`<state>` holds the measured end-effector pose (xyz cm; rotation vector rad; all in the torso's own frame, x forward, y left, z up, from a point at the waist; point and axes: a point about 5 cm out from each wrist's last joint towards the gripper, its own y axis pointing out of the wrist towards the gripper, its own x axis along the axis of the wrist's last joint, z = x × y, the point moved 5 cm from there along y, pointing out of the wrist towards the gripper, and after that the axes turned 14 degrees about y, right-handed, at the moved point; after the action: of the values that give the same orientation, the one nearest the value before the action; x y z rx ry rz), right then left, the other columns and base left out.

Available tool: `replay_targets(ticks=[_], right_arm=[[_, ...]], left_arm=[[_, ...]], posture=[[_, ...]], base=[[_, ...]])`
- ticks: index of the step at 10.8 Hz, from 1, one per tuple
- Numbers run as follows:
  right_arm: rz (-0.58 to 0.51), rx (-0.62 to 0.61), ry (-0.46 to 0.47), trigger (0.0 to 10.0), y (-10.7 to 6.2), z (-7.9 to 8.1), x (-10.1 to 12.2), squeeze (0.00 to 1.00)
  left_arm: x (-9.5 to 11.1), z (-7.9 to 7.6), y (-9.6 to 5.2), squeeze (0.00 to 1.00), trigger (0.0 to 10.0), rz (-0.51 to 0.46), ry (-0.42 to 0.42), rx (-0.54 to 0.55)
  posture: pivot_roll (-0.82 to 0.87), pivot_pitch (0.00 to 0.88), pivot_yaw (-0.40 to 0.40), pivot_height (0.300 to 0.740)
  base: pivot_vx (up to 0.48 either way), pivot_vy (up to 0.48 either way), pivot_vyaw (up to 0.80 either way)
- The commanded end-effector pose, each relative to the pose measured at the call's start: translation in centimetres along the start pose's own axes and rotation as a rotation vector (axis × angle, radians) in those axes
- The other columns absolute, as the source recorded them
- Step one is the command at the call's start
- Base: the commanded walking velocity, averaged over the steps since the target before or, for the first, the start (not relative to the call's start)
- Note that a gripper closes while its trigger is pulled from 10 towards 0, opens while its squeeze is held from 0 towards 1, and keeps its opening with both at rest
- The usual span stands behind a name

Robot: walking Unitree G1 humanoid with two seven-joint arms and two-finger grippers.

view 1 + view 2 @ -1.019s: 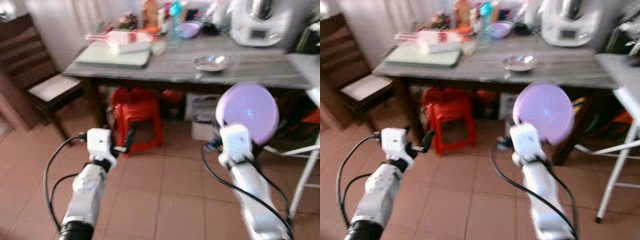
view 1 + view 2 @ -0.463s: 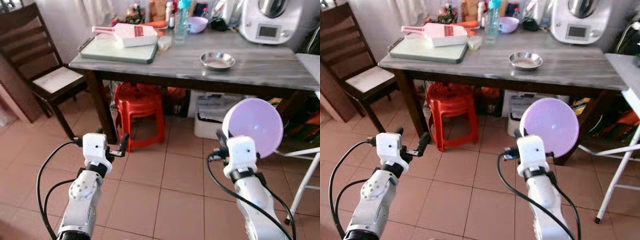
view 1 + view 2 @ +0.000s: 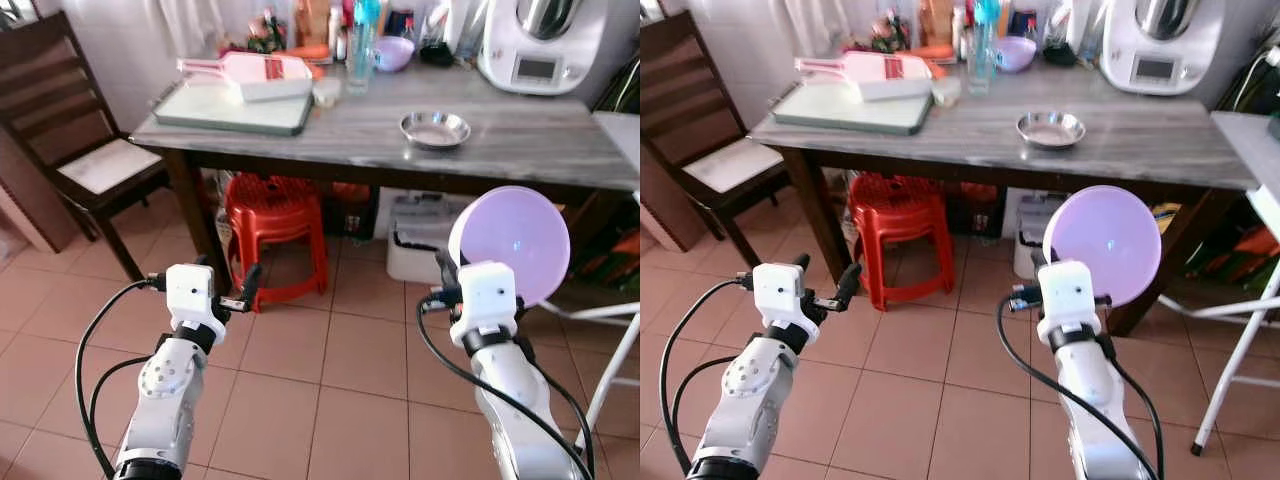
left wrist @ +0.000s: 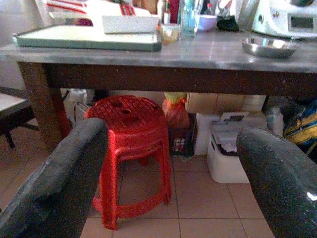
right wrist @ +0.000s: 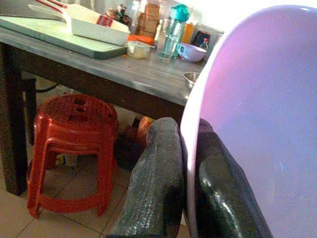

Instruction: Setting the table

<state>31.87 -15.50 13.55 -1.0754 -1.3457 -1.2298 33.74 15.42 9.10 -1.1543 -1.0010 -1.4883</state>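
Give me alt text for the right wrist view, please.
The right claw pinches the rim of a lilac bowl, held on edge. Beyond it a red stool stands under a grey table with a tray, bottles and bowls.

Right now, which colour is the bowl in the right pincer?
Pale lilac bowl, clearest in the right eye view.

Bright, even daylight across the scene, and both eye views are sharp right now. The grey counter [image 3: 520,140] carries a pale sheen, and the steel dish [image 3: 434,128] on it glints. Deep shade sits beneath the counter, behind the red stool [image 3: 277,232]. A soft highlight glows on the lilac bowl [image 3: 510,243] just above the right jaws. In the wrist views the black fingers [image 4: 54,183] loom large and soft-edged, and the bowl's rim washes out.
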Motion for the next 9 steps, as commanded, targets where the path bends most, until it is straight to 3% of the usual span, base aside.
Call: replay_targets(ticks=[1, 9], right_arm=[[-0.006, -0.004, -0.004, 10.0, 0.15, 0.03, 0.25, 0.00], [-0.016, 0.004, -0.007, 10.0, 0.61, 0.26, 0.49, 0.00]], left_arm=[[0.68, -0.18, 0.35, 0.00, 10.0, -0.019, 0.004, -0.014], [1.01, -1.07, 0.91, 0.00, 10.0, -0.029, -0.011, -0.045]], posture=[[0.00, 0.008, 0.013, 0.740], [-0.01, 0.004, 0.017, 0.740]], base=[[0.334, 0.000, 0.00], [0.345, 0.000, 0.00]])
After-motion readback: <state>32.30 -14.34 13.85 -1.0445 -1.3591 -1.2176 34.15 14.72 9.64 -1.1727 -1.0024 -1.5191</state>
